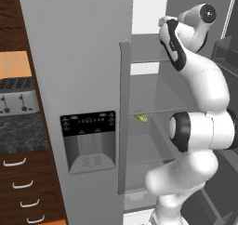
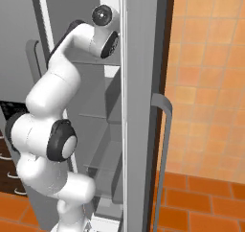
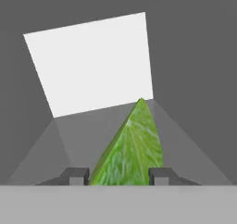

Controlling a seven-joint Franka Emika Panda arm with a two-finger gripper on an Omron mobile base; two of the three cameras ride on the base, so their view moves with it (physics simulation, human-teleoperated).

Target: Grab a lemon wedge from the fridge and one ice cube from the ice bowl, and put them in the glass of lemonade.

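The fridge [image 1: 74, 80] stands with its right door swung open and the arm reaching in over its shelves — so the task looks to be at its first pick, with the ice cube and both drops into the lemonade left to do. Up at the top shelf is the lemon wedge [image 3: 132, 146], green-yellow, its pulp streaked, its point away from the camera. The hand [image 3: 119, 176] has its fingertips narrowed on either side of it — whether they grip it I cannot tell.
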